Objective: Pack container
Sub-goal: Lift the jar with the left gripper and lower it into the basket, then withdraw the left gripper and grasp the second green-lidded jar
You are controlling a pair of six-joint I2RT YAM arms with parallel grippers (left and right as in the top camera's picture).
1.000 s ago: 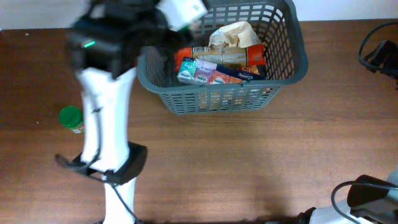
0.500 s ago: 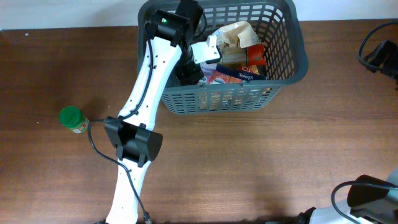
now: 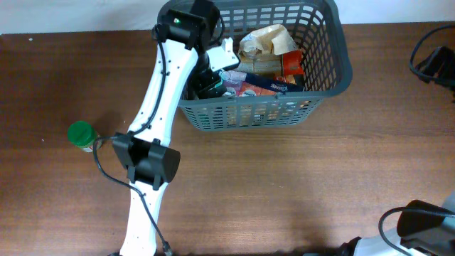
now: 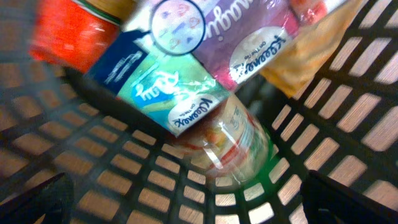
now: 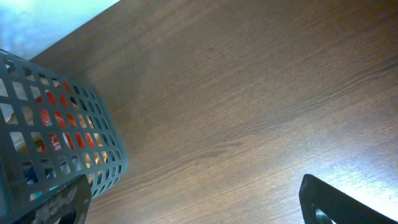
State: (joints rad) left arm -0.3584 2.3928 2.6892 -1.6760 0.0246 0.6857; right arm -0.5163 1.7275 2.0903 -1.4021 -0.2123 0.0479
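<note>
So my left hand was down inside the basket, fingers spread wide with nothing between them. A clear jar lay on its side on the basket floor right under it, half tucked beneath a green packet and a purple packet.

My worry was the exit. The slotted walls were close on both sides, so a sloppy lift could've hooked a finger in a slot and dragged or tipped the whole basket. The packets leaning over the jar looked loose too. Brushing them could've flipped one out, and the jar looked free to roll.

The basket sat at the far edge of the tabletop, already pretty full. A green-lidded jar stood well off to the left, and I reckoned it might just perch on top. My right hand hung open over bare wood, holding nothing.
</note>
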